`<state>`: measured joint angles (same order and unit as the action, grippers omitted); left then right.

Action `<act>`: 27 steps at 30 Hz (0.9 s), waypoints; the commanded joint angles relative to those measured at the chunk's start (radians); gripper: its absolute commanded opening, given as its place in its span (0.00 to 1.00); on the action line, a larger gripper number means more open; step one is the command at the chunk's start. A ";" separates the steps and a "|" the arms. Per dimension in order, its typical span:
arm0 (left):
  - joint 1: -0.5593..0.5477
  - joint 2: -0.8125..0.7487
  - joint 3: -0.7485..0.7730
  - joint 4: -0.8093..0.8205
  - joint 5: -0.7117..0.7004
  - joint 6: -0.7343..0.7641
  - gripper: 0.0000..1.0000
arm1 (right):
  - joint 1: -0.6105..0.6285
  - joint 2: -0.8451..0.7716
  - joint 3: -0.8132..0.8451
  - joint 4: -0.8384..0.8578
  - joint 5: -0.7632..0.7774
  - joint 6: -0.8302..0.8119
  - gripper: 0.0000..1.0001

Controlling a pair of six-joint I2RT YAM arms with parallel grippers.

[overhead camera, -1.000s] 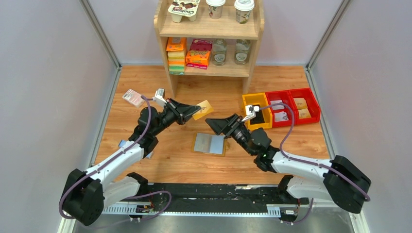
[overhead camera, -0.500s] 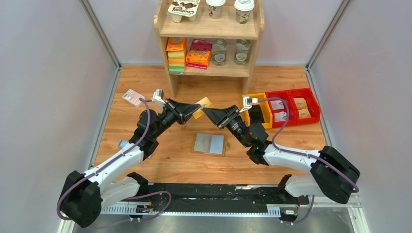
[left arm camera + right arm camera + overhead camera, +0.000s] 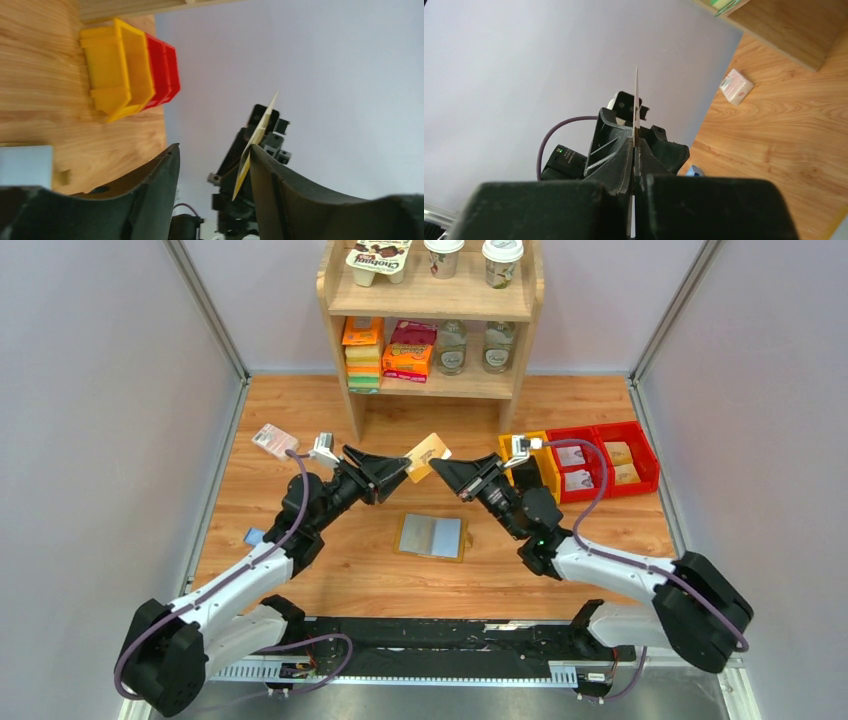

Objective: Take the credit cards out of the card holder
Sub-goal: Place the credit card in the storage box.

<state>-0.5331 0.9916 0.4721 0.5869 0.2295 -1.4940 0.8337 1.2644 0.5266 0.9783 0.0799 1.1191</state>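
The card holder (image 3: 432,536) lies open and flat on the table (image 3: 330,410), midway between the two arms, with its grey-blue inner panels facing up. It is free of both grippers. The left wrist view shows one corner of it (image 3: 25,165) at the lower left.

A yellow card (image 3: 428,452) is held in the air above the table, on the far side of the holder and between the two gripper tips.

Right gripper (image 3: 438,465): the fingers are closed flat against the card. The right wrist view shows the card (image 3: 636,100) edge-on, clamped between the fingertips (image 3: 634,150).

Left gripper (image 3: 403,470): the fingers are spread with a clear gap (image 3: 214,150). The card (image 3: 255,145) stands in this gap, close to one finger. Contact with that finger cannot be determined.

Surroundings:
- A wooden shelf (image 3: 430,300) stands at the far edge, stocked with cartons and bottles.
- A yellow bin (image 3: 527,445) and red bins (image 3: 600,435) stand in a row at the right, behind the right arm.
- A pink-white packet (image 3: 272,440) lies at the far left.
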 commanded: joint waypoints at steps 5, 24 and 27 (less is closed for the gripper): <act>0.079 -0.102 0.123 -0.535 -0.064 0.479 0.75 | -0.180 -0.347 -0.059 -0.398 -0.035 -0.054 0.00; 0.110 -0.329 0.303 -1.059 -0.510 1.149 0.99 | -1.159 -0.443 0.205 -1.198 -0.347 -0.481 0.00; 0.110 -0.344 0.306 -1.061 -0.524 1.178 1.00 | -1.255 -0.329 0.248 -1.153 -0.368 -0.492 0.00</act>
<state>-0.4294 0.6743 0.7273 -0.4465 -0.2211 -0.4271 -0.3202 0.8257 0.7040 -0.1795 -0.2504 0.7113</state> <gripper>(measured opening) 0.993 0.005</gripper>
